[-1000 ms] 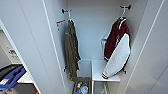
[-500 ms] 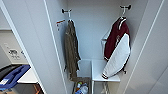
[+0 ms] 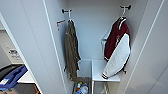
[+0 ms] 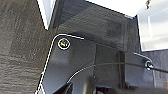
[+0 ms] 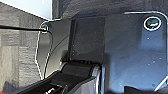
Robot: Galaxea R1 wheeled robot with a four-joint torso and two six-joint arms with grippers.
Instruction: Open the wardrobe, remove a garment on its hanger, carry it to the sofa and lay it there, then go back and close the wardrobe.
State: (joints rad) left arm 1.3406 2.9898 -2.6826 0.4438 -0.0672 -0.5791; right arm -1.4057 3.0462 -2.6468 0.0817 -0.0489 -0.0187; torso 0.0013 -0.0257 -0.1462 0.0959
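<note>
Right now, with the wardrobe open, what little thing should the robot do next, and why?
Probably raise one arm toward the white hanger on the right-side hook. The wardrobe already stands open, and the maroon jacket with white sleeves still hangs there, apart from the olive-brown garment on the left. The hanger has to be lifted off before the jacket can come out.

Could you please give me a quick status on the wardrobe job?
Gripper states: cannot tell. Wardrobe open; garment on its hanger, hung at right. Olive garment hangs left, apart from it.
</note>
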